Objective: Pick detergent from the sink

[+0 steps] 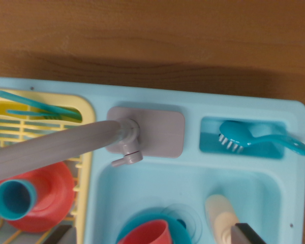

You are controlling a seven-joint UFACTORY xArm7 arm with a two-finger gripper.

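while we looked down from the wrist, the cream detergent bottle (221,213) lay in the light blue sink (274,193) at the wrist view's lower right, beside a red cup (150,233) on a blue plate (180,230). a dark edge of our gripper (246,233) overlapped the bottle; we could not tell how wide it stood. a grey faucet (66,145) crossed a yellow rack (84,109), and a teal brush (244,136) sat in its tray.
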